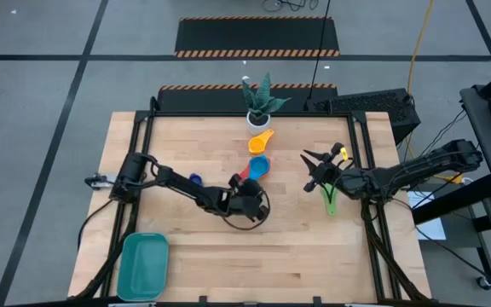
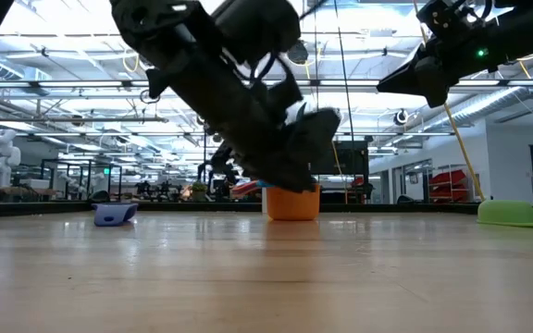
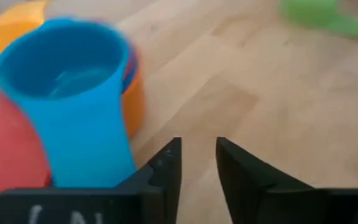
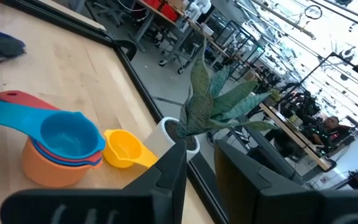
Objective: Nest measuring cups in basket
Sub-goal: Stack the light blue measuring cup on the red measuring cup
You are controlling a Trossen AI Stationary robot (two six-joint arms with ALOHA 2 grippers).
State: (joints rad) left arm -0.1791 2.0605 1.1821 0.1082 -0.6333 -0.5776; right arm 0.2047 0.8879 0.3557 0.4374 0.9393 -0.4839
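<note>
You are looking at a wooden table (image 1: 194, 256). The smooth teal basket (image 1: 142, 265) is sitting at its near left corner. The left gripper (image 3: 197, 163), fingers narrowly parted and holding nothing, is hovering just beside the round plastic stacked cups (image 3: 73, 93). The right gripper (image 4: 199, 167) is waiting nearby, also narrowly parted, empty.

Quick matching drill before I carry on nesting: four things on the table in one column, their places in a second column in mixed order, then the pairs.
Things:
1. light blue cup
2. green cup
3. basket
4. yellow cup

Places:
A. near corner of the table, on the left arm's side
B. just in front of the white plant pot
C. on the wood under the right gripper
D. sitting inside the orange cup

Pairs: 1-D, 2-C, 3-A, 4-B
</note>
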